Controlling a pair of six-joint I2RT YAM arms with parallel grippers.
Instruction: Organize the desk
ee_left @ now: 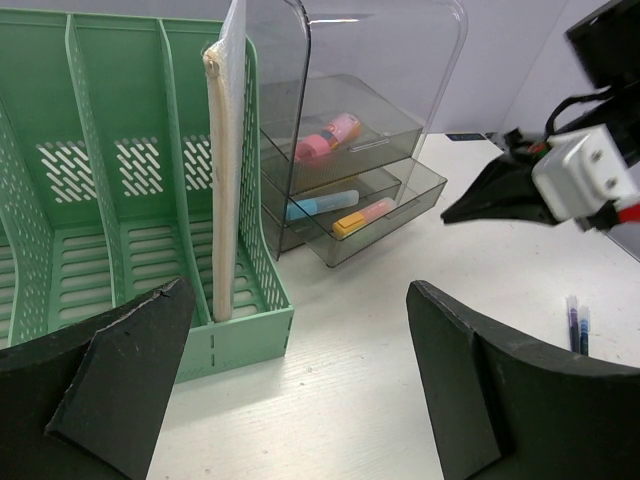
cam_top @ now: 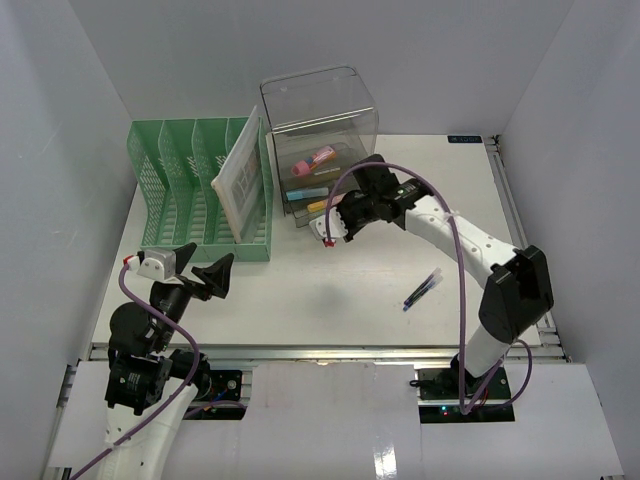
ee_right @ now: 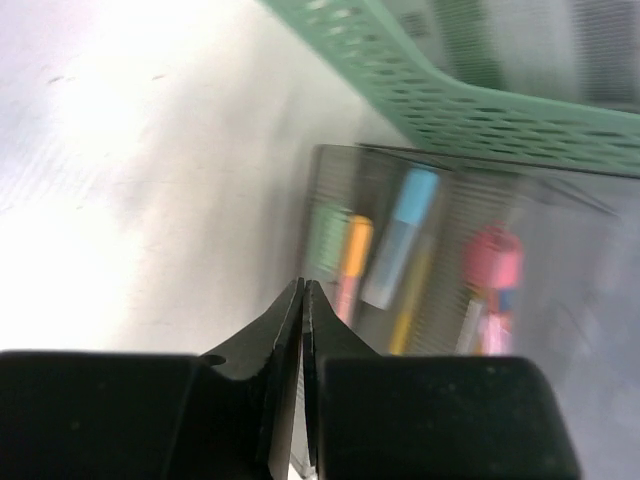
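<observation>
White desk [cam_top: 330, 290], long axis left to right

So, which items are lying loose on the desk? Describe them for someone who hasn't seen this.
On the white desk, look toward the front right, just left of the right arm. There lie two slim dark blue pens. Unlike the bright markers, which sit inside the clear drawer box, they are dark, thin and outside any container.

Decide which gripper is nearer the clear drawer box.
Right. The right gripper, fingers shut, sits just in front of the drawer box. The left gripper, fingers open, hovers well off to the side, in front of the green file rack.
</observation>
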